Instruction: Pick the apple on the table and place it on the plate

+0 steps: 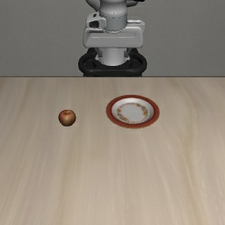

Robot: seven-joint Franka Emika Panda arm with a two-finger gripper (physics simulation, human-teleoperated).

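A: Tabletop [112,193] lies nearest. Where's the apple [67,116]?
B: Toward the exterior view's left, resting on the wood, apart from the plate [133,112] level with it on the right. The robot base [112,54] stands beyond both.
A: And the gripper, spread or closed?
B: Cannot tell.

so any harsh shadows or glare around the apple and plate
Exterior view: the light is soft and even; the apple casts just a small dim shadow at its foot, the plate a faint one under its rim; the table shows no glare.
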